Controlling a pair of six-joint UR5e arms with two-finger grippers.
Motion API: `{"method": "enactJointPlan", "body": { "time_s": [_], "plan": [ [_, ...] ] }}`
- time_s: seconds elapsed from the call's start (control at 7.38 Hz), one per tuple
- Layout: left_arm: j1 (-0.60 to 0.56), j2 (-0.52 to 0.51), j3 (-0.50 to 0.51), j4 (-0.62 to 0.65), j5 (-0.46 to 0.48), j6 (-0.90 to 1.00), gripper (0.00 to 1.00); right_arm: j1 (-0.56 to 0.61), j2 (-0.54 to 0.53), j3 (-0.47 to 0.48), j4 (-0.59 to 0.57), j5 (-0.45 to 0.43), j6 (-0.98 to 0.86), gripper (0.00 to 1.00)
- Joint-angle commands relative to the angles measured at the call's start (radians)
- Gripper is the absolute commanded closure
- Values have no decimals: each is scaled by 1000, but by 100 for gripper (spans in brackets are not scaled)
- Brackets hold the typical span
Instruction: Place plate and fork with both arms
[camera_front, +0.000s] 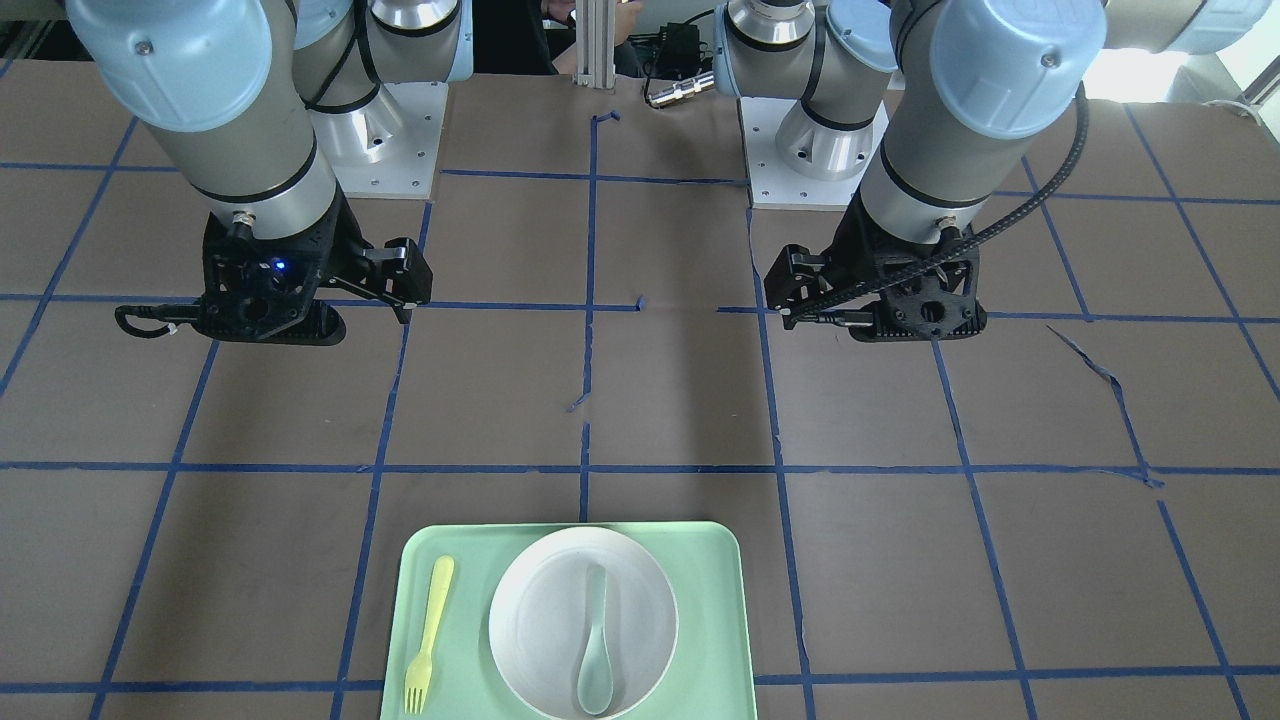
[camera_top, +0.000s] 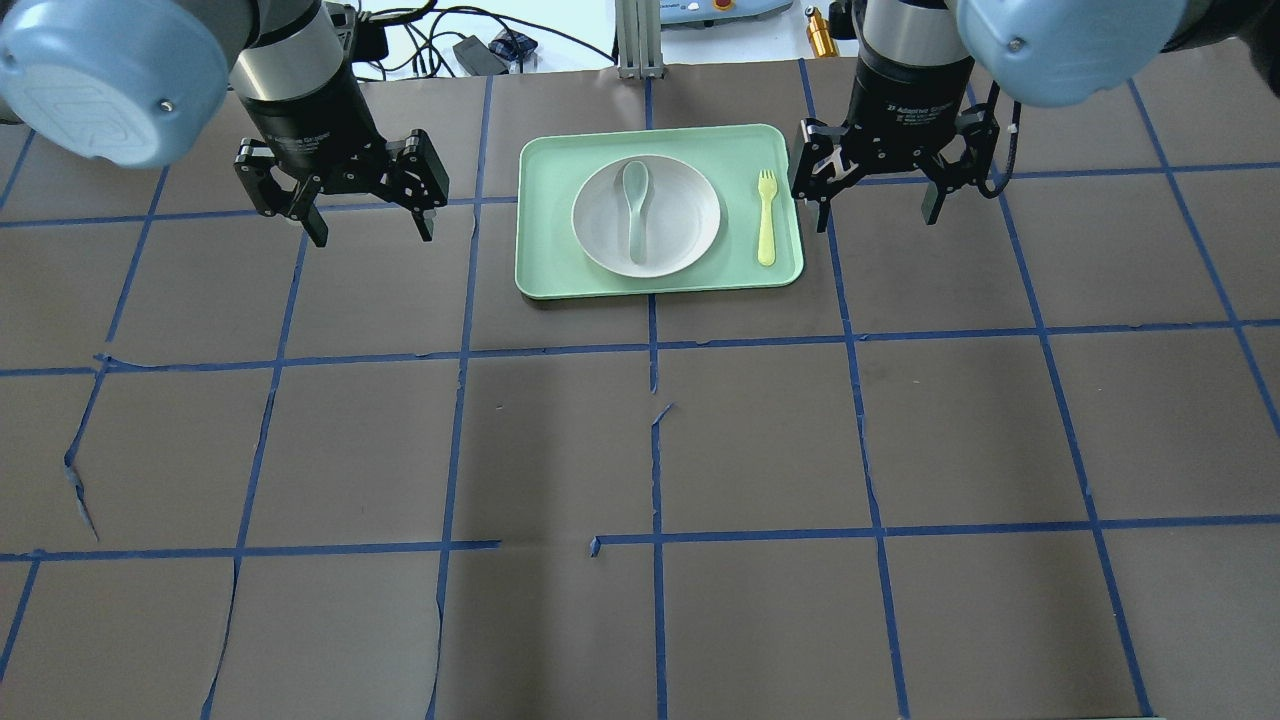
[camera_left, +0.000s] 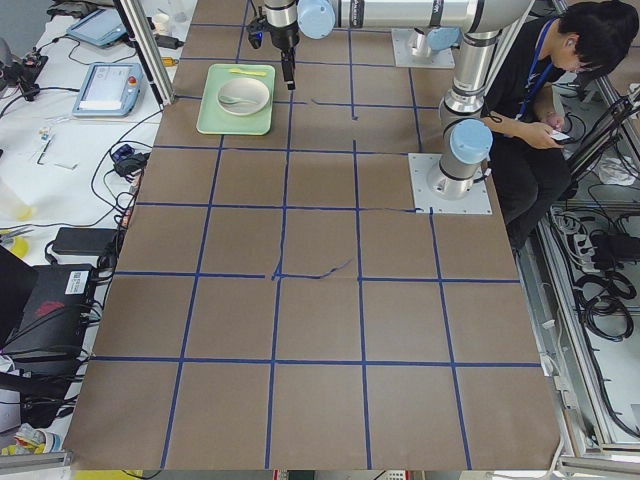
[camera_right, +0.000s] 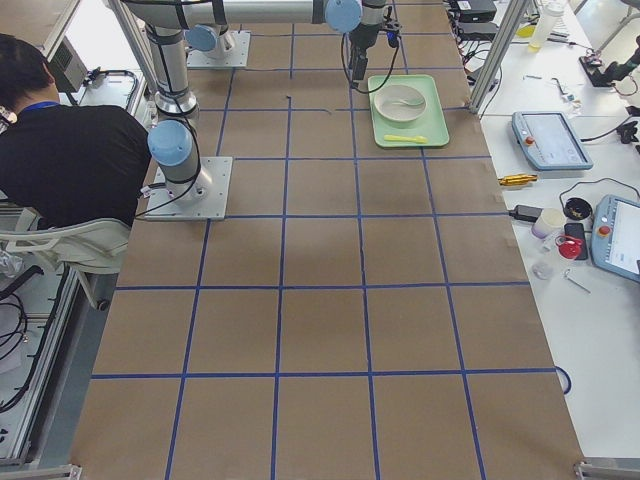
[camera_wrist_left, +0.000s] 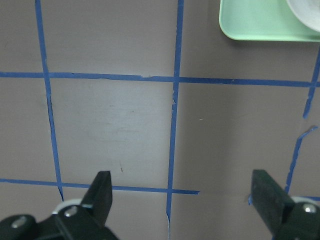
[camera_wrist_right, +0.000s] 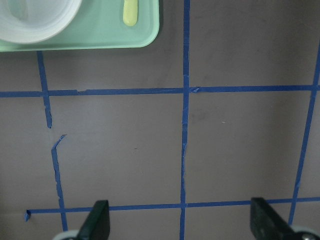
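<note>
The off-white plate (camera_top: 682, 228) sits in the middle of a mint-green tray (camera_top: 550, 262) at the table's far centre, with a grey-green spoon (camera_top: 635, 205) lying in it. The pale-yellow fork (camera_top: 767, 222) lies on the tray to the plate's right, tines pointing away from the robot. My left gripper (camera_top: 372, 232) hangs open and empty above the table, left of the tray. My right gripper (camera_top: 876, 216) hangs open and empty just right of the tray, near the fork. The left wrist view shows the tray's corner (camera_wrist_left: 260, 22). The right wrist view shows the fork's handle end (camera_wrist_right: 130, 12) and the plate's rim (camera_wrist_right: 35, 25).
Brown paper with blue tape grid lines (camera_top: 655, 440) covers the table. A person (camera_left: 540, 90) sits behind the robot bases. Teach pendants (camera_right: 545, 140) and cables lie on the white bench beyond the table's far edge.
</note>
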Motion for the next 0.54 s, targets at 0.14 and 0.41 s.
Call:
{"method": "enactJointPlan", "body": {
  "time_s": [0.14, 0.41],
  "plan": [
    [-1, 0, -6, -1, -9, 2, 0, 8, -25, 0, 7, 10, 0, 0],
    [-2, 19, -6, -2, -3, 2, 0, 49, -42, 0, 10, 9, 2, 0]
  ]
}}
